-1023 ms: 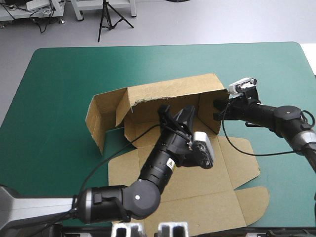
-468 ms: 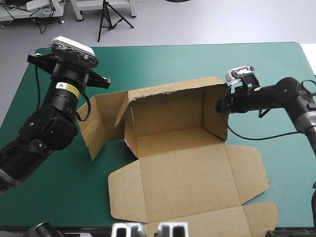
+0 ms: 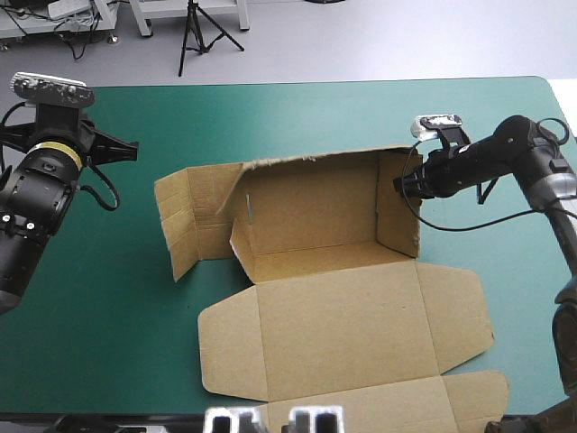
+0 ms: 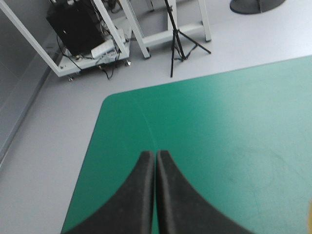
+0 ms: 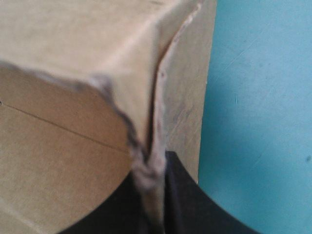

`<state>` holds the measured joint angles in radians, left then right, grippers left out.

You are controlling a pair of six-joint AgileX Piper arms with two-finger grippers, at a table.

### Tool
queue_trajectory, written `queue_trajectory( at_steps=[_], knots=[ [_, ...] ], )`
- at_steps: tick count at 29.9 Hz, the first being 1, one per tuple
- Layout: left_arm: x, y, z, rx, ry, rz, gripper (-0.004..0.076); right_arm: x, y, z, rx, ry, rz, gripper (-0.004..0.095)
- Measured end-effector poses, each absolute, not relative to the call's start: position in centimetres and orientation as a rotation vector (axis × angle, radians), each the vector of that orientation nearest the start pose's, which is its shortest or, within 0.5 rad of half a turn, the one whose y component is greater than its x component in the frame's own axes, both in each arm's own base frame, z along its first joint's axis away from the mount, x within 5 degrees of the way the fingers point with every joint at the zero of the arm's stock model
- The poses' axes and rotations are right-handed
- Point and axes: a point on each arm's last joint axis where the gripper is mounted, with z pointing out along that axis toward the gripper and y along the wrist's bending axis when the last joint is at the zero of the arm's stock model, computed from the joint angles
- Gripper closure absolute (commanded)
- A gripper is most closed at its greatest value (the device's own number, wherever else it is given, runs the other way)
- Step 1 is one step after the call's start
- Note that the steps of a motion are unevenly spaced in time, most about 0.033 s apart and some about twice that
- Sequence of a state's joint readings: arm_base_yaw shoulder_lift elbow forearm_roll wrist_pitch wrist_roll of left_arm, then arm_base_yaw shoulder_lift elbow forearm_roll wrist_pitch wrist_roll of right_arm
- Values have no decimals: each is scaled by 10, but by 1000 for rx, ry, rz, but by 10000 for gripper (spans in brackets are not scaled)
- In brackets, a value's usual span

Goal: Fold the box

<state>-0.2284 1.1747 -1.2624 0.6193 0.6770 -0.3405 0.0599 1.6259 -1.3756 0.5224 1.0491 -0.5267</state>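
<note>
Since the earlier frames the left arm [image 3: 41,185] has swung off the box [image 3: 306,212] and now stands raised over the table's left edge, well apart from the board.

Seen from above, the box sits at the middle of the teal-green cover [image 3: 270,117]. Its back wall and right wall stand upright, its left wall splays outward, and its lid lies flat toward the near edge. The right gripper [image 3: 403,184] meets the right wall from outside, near its upper edge.

At the left wrist, the left gripper [image 4: 156,155] has its 2 black fingers pressed together in 1 pointed arch. Bare cover and the table's rounded corner lie ahead.

At the right wrist, the right gripper's fingers [image 5: 187,200] are all but closed, pinching the frayed edge of the brown wall at the box's corner. The cover shows just beside it.
</note>
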Motion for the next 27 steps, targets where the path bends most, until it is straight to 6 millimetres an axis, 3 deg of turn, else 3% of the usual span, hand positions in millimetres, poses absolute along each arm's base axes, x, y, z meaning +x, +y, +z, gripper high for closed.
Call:
queue_trajectory(
  at_steps=[9,15,20,23,27],
  knots=[
    [260,-21,414,158,2067,275,725,373,67,283,-498,2544,544,886],
    [268,-23,402,166,2129,278,725,388,89,275,-643,2510,411,673],
    [272,-23,394,162,2186,289,725,393,102,263,-785,2590,338,496],
    [273,-23,390,175,2213,295,725,396,102,270,-792,2614,320,487],
    [273,-25,386,184,2252,284,725,400,101,297,-792,2591,298,487]
  ],
)
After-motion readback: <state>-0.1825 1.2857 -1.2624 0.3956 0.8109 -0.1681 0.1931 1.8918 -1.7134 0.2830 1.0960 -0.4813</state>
